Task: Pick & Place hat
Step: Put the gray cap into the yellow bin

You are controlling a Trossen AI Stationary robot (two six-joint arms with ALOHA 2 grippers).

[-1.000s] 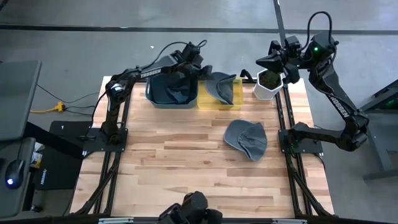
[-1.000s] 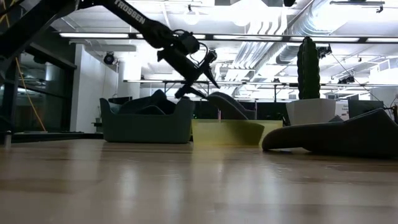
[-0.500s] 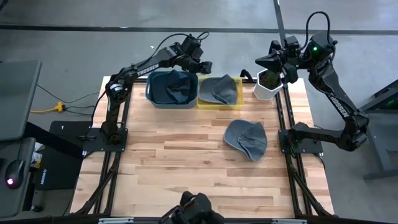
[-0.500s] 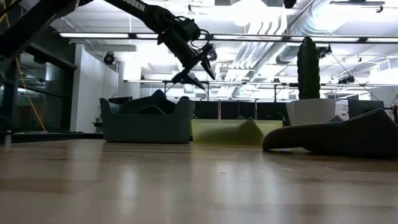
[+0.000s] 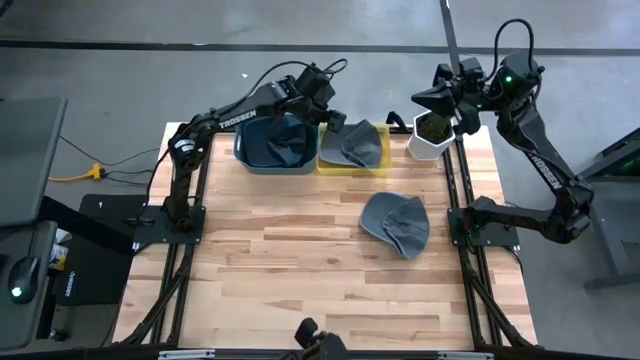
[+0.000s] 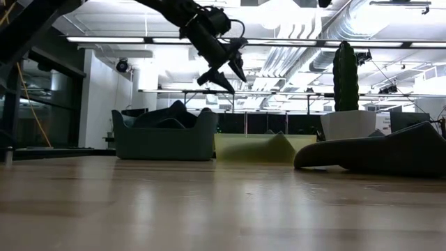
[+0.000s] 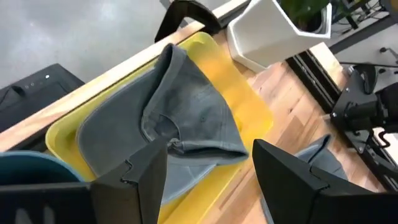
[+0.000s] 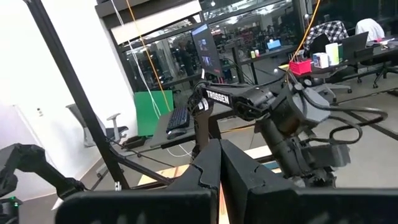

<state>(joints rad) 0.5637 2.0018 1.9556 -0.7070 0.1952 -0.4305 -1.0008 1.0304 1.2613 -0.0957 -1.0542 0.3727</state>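
Left gripper (image 5: 332, 118): fingers (image 7: 134, 180) spread apart, nothing between them. Hanging in the air at upper centre of the high view, over the seam between the blue bin (image 5: 252, 157) and the yellow tray (image 5: 378, 161). A second ago lower and right at the hat in the tray, with that hat's brim propped up against the fingers; half a second ago pulled back toward the bin; now raised, at the top of the low view (image 6: 221, 78), clear of everything below.

Hat (image 5: 355, 143) released, lying flat inside the yellow tray, upper centre of the high view. Earlier standing up above the tray wall in the low view; now sunk below that wall, only the tray (image 6: 254, 148) showing there. In the left wrist view, hat (image 7: 180, 115) crumpled, brim toward the blue bin, tray rim (image 7: 252, 93) bare around it.

Second hat (image 5: 397, 224) on the bare wood (image 5: 300, 270), right of centre, well apart from the tray. Unchanged across all frames. Low and wide at the right edge of the low view (image 6: 390, 155).

Blue bin still holding dark cloth (image 5: 283, 148), position unchanged.

Right gripper (image 5: 419, 98): fingers (image 8: 205, 171) clenched together, empty. Held aloft at upper right beside the white planter (image 5: 430, 138). No movement over the last second.
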